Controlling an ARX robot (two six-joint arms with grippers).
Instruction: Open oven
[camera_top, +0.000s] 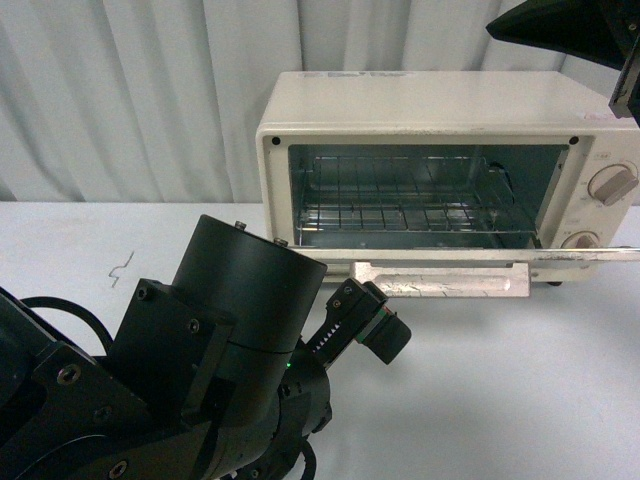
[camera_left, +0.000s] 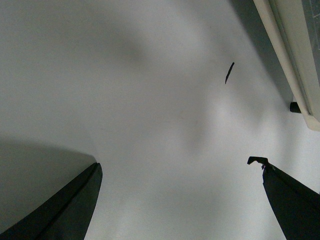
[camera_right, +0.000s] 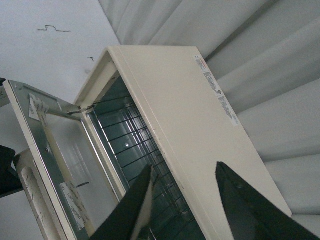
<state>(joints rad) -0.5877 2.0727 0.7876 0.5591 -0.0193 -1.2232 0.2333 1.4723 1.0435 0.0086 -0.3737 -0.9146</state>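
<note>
The cream oven (camera_top: 440, 100) stands at the back right of the table. Its glass door hangs down flat, and the beige bar handle (camera_top: 440, 278) points toward me. Inside, the wire rack (camera_top: 410, 200) shows. Two round knobs (camera_top: 610, 185) sit on its right side. My right gripper (camera_right: 185, 166) is nearly closed and hovers above the oven's top (camera_right: 190, 110), over the front edge. Its dark tip shows at the top right corner (camera_top: 600, 40). My left gripper (camera_left: 177, 162) is open and empty over bare table, left of the lowered door (camera_left: 300, 60).
The left arm's bulky black body (camera_top: 200, 360) fills the lower left of the front view. A white curtain (camera_top: 130, 90) hangs behind the table. A small dark mark (camera_left: 229, 72) lies on the white table (camera_left: 150, 100) left of the oven.
</note>
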